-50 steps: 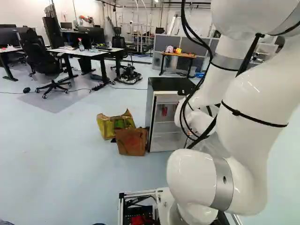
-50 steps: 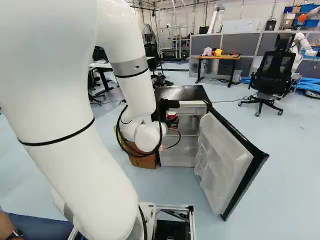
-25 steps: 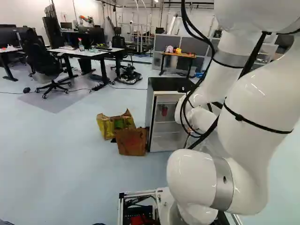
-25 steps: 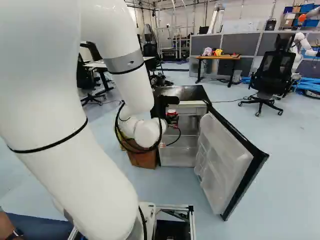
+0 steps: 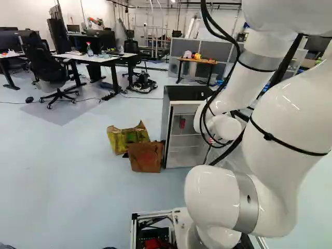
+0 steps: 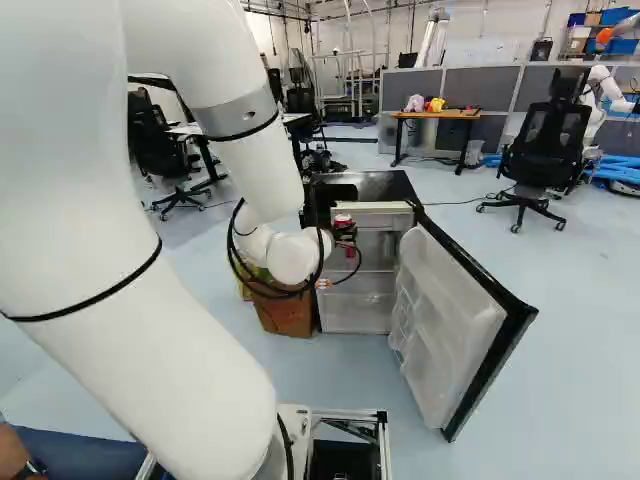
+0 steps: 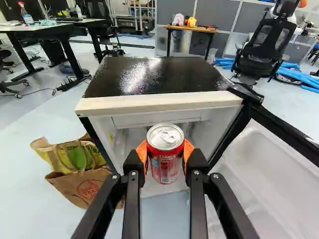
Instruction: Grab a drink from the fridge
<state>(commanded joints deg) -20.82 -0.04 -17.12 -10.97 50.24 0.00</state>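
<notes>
The white arm (image 5: pixel 280 150) has drawn back and up a little against its own lowest joint over the last second, while the base has kept its place. The fridge (image 7: pixel 149 74) has not shifted, and its door (image 6: pixel 450 325) hangs wide open as before. Beside it on the floor, the brown paper bag (image 7: pixel 84 188) bears a round printed mark, with the yellow-green bag (image 7: pixel 70 155) next to it.

The tool (image 7: pixel 165 152) is gripping the red drink can (image 7: pixel 166 164), an orange pad (image 7: pixel 188 151) on either side, and the can has travelled with the arm. It is upright at the fridge's open front; how far clear it is, I cannot tell. Pale print shows on its red side, left unread here.

The grab itself looks done; what remains is probably backing straight out, keeping the can off the door.
</notes>
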